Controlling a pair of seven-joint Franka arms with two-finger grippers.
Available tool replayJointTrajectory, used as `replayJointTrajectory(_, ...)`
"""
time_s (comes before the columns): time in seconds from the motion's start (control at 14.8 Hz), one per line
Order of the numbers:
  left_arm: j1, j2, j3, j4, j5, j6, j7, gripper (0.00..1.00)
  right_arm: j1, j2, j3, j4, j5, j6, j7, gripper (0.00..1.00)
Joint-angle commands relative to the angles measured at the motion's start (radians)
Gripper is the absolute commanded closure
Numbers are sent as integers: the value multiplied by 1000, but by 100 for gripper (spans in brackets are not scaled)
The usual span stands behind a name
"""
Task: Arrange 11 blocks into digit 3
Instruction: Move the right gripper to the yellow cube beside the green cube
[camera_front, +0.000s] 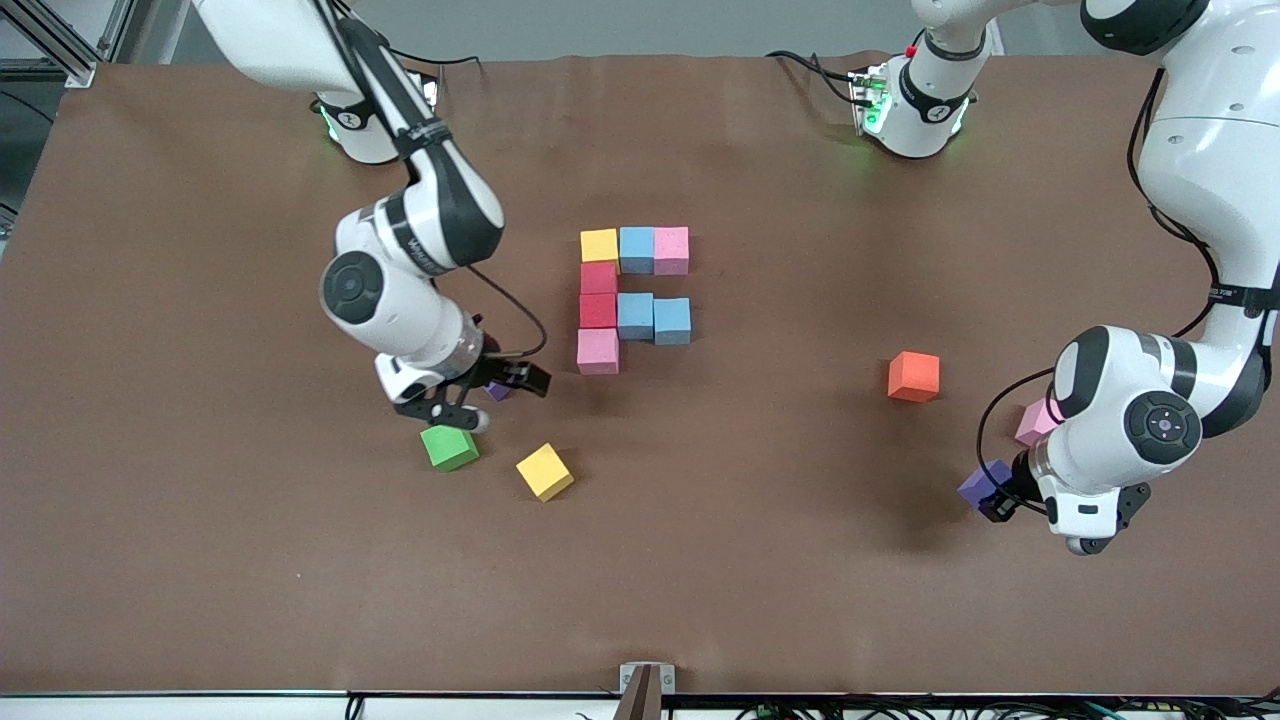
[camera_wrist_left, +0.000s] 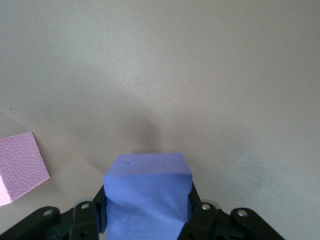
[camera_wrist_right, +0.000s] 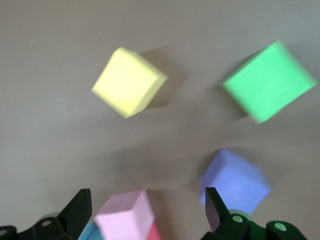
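Note:
The partial figure is mid-table: a yellow (camera_front: 599, 245), a light blue (camera_front: 636, 249) and a pink block (camera_front: 671, 250) in a row, two red blocks (camera_front: 598, 293) and a pink one (camera_front: 598, 351) in a column, and two light blue blocks (camera_front: 654, 318) as a middle bar. My left gripper (camera_front: 1003, 497) is shut on a purple block (camera_front: 983, 485) (camera_wrist_left: 147, 192), low over the table beside a loose pink block (camera_front: 1033, 422) (camera_wrist_left: 17, 167). My right gripper (camera_front: 478, 393) (camera_wrist_right: 147, 200) stands open over another purple block (camera_front: 497, 391) (camera_wrist_right: 235, 181). A yellow block (camera_front: 545, 471) (camera_wrist_right: 129, 82) lies loose nearby.
A green cube (camera_front: 449, 446) (camera_wrist_right: 269, 81) sits just in front of the right gripper, beside the loose yellow block. An orange cube (camera_front: 914, 376) lies between the figure and the left arm.

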Motion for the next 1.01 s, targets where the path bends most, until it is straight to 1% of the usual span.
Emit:
replayJointTrajectory(0.0, -1, -10, 2, -5, -10, -11, 21, 52, -14, -24, -54, -18, -103, -31, 0, 0)
replayJointTrajectory(0.07, -1, -10, 2, -5, -10, -11, 21, 52, -18, -27, -58, -17, -143, -31, 0, 0)
replayJointTrajectory(0.13, -1, -10, 2, -5, -10, -11, 21, 52, -24, -26, -59, -11, -159, -31, 9, 0)
replayJointTrajectory(0.2, -1, -10, 2, -5, -10, -11, 21, 52, -27, -23, -59, 2, -159, -33, 25, 0)
replayJointTrajectory(0.27, -1, -10, 2, -5, -10, -11, 21, 52, -31, -20, -59, 24, -156, -45, 108, 0)
replayJointTrajectory(0.34, -3, -10, 2, -5, -10, -11, 21, 52, -30, 3, -59, 82, -167, -74, 211, 0)
replayJointTrajectory(0.54, -3, -10, 2, -5, -10, -11, 19, 52, -18, 174, -57, 346, -167, -238, 431, 0)
replayJointTrajectory(0.67, -4, -8, 2, -5, -10, -11, 19, 52, -11, 271, -57, 495, -168, -296, 555, 0)
replayJointTrajectory(0.94, -9, -8, 2, -5, -10, -11, 18, 52, 31, 385, -59, 624, -171, -304, 667, 0)
